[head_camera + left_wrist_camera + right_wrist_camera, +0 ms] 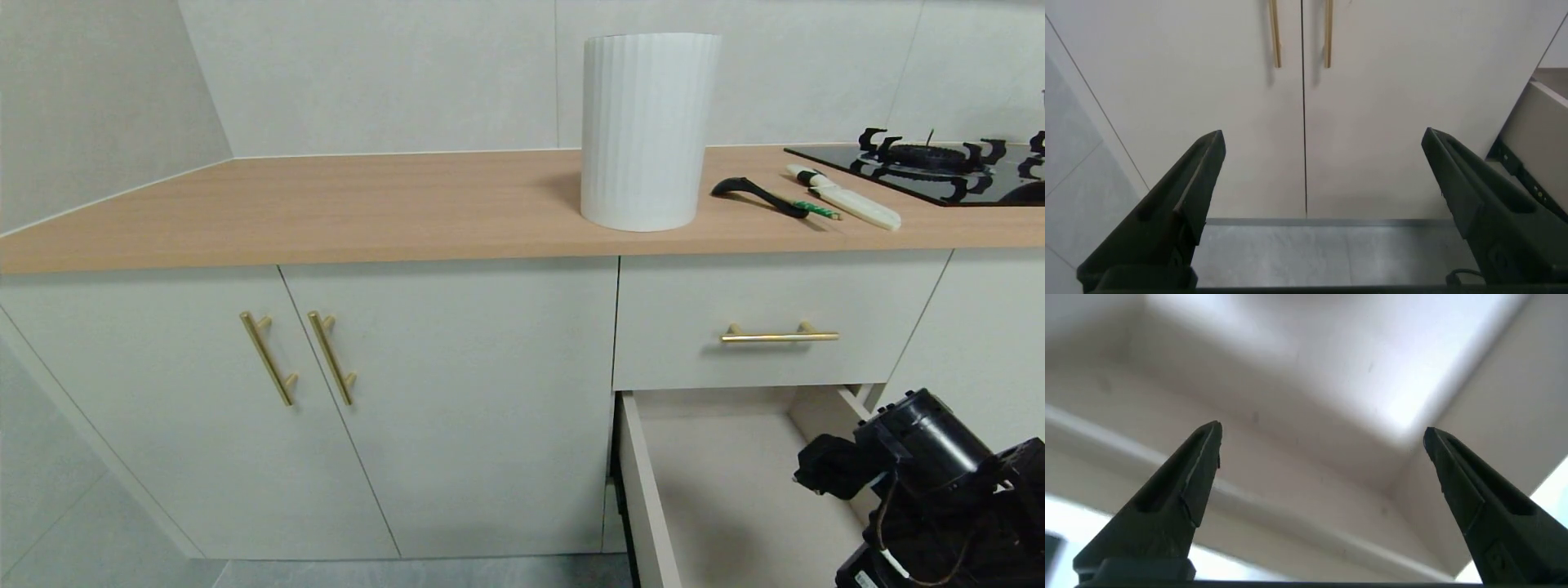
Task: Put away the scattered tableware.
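While the drawer (718,482) stands open, ribbed canister (645,131) beside ladle (759,194), knife (853,206), hob (922,173)

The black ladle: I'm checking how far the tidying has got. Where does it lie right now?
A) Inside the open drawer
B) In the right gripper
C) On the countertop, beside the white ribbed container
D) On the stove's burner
C: the black ladle lies on the countertop, between the white ribbed container and the knife, above the pulled-out drawer.
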Controlling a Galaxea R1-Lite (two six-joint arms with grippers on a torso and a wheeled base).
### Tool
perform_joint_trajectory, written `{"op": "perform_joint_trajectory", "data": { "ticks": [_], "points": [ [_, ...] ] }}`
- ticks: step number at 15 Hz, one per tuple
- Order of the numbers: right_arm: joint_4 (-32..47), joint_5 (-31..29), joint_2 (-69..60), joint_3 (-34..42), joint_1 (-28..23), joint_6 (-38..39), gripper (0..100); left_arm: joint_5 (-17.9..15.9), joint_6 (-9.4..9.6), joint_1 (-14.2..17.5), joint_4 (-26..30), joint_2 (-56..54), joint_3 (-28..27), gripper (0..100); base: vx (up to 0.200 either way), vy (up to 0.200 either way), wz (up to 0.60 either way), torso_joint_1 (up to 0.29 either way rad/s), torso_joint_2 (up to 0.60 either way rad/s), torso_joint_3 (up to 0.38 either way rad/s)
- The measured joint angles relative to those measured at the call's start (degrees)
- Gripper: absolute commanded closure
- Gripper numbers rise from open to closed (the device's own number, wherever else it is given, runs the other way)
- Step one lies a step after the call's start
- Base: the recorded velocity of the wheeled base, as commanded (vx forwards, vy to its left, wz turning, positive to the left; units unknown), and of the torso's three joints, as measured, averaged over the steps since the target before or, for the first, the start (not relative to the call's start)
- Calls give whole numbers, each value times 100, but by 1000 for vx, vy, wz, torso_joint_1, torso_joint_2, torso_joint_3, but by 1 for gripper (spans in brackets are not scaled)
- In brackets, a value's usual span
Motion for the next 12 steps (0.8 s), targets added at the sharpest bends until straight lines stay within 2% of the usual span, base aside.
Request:
{"op": "perform_joint_trajectory", "data": {
  "ticks": [5, 10, 12],
  "points": [
    [-1469, -13, 5, -88, -201, 607, 0, 0, 0, 0, -5, 0, 0, 0, 0, 0, 0, 0, 0, 0],
    [-1748, -315, -6, -83, -373, 616, 0, -2, 0, 0, -5, 0, 0, 0, 0, 0, 0, 0, 0, 0],
    [-1946, -344, -11, -77, -382, 616, 0, -2, -2, 0, 0, 0, 0, 0, 0, 0, 0, 66, -271, -210]
  ]
}}
